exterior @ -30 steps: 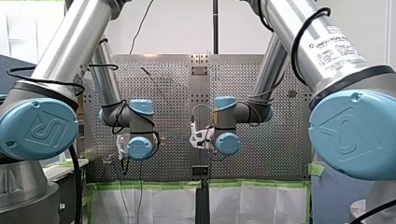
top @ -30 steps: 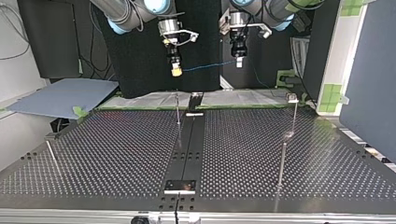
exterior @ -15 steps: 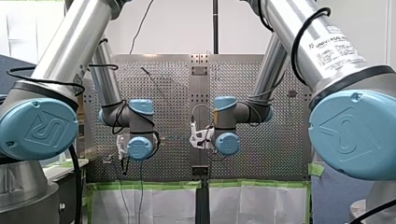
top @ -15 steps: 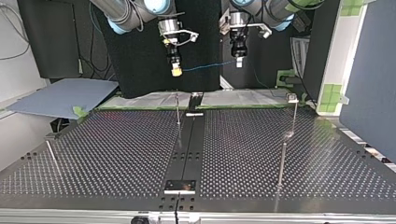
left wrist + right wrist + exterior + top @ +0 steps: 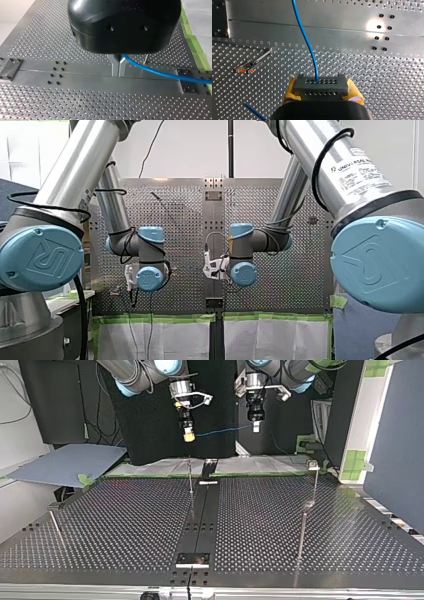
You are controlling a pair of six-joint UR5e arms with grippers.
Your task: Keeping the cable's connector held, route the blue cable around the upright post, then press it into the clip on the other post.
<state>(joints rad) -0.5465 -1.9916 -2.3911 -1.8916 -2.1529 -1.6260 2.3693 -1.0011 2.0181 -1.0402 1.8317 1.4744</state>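
A thin blue cable (image 5: pixel 220 431) hangs nearly level between both grippers, high above the perforated table (image 5: pixel 125 525). My right gripper (image 5: pixel 189 436), with yellow pads (image 5: pixel 291 87), is shut on the cable's grey connector (image 5: pixel 320 86); the cable (image 5: pixel 305 37) leaves the connector ahead of it. My left gripper (image 5: pixel 118 74) has its metal fingers (image 5: pixel 115 65) together, with the cable (image 5: pixel 155 72) pinched between them and trailing off to one side. A thin upright post (image 5: pixel 190 477) stands below the right gripper. A post carrying a small head (image 5: pixel 313 466) stands at the top view's right.
Another upright post (image 5: pixel 302 532) stands nearer the camera at the top view's right, and a leaning rod (image 5: pixel 56 527) at its left edge. A solid metal strip (image 5: pixel 202 515) runs down the table's middle. Beside my right gripper a post with orange marks (image 5: pixel 249 68) shows from above.
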